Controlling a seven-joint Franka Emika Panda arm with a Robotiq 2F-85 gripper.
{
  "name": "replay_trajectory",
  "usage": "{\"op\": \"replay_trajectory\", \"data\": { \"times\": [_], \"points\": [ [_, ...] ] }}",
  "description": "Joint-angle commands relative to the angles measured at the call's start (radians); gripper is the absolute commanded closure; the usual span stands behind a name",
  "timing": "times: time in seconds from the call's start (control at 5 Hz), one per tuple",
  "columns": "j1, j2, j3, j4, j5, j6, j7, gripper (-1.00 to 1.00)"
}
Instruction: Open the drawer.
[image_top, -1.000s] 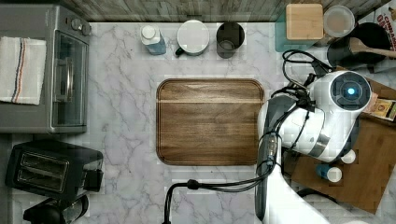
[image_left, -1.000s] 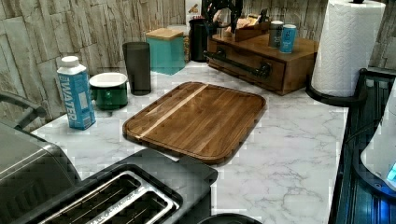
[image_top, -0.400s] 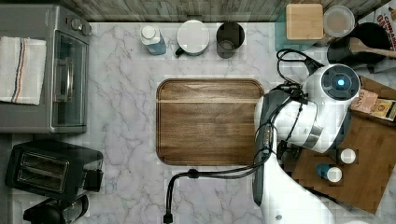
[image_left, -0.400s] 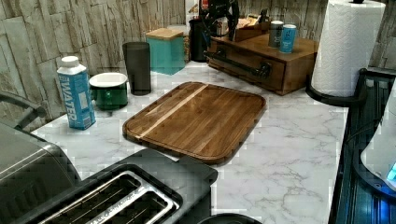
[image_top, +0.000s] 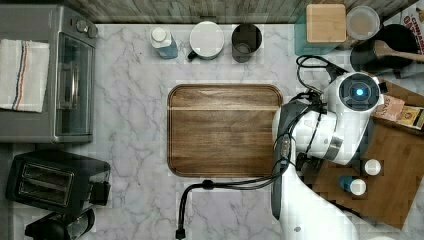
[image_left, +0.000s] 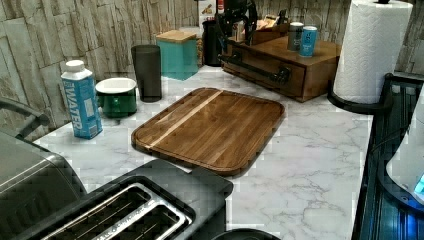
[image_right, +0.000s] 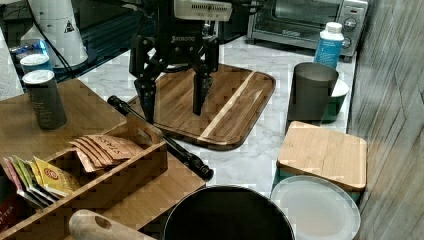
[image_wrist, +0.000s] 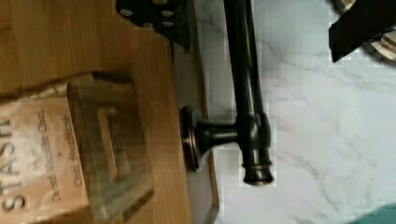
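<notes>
The drawer (image_left: 267, 70) is the front of a low brown wooden unit at the back of the counter and looks flush with it. Its long black bar handle (image_right: 161, 138) runs across the front on posts. My gripper (image_right: 173, 111) hangs open just above the handle near one end. One finger is over the unit's top and the other over the counter side. In the wrist view the bar (image_wrist: 243, 79) and one post (image_wrist: 212, 136) lie between the two fingertips (image_wrist: 159, 16), untouched. The white arm (image_top: 345, 120) covers the gripper in the top view.
A wooden cutting board (image_top: 225, 130) lies mid-counter beside the unit. Two cans (image_left: 308, 40) and a tea bag box (image_right: 100, 150) sit on the unit. A paper towel roll (image_left: 372, 50), teal canister (image_left: 175, 52), dark tumbler (image_left: 146, 72) and black pot (image_right: 227, 215) stand around it.
The arm has come down a little, settling over the handle's end. The drawer has not moved.
</notes>
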Motion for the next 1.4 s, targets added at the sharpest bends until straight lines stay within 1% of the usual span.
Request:
{"op": "replay_trajectory", "data": {
  "times": [0.2, 0.4, 0.6, 0.8, 1.2, 1.4],
  "points": [
    [0.019, -0.011, -0.001, -0.09, 0.004, 0.068, 0.06, -1.0],
    [0.032, 0.017, -0.009, -0.09, -0.022, 0.086, 0.085, -1.0],
    [0.032, 0.043, -0.015, -0.08, -0.024, 0.117, 0.065, -1.0],
    [0.053, 0.067, -0.028, -0.066, -0.041, 0.119, 0.089, -1.0],
    [0.063, 0.079, -0.028, -0.063, -0.022, 0.151, 0.09, -1.0],
    [0.05, 0.076, 0.001, -0.055, 0.015, 0.147, 0.043, -1.0]
  ]
}}
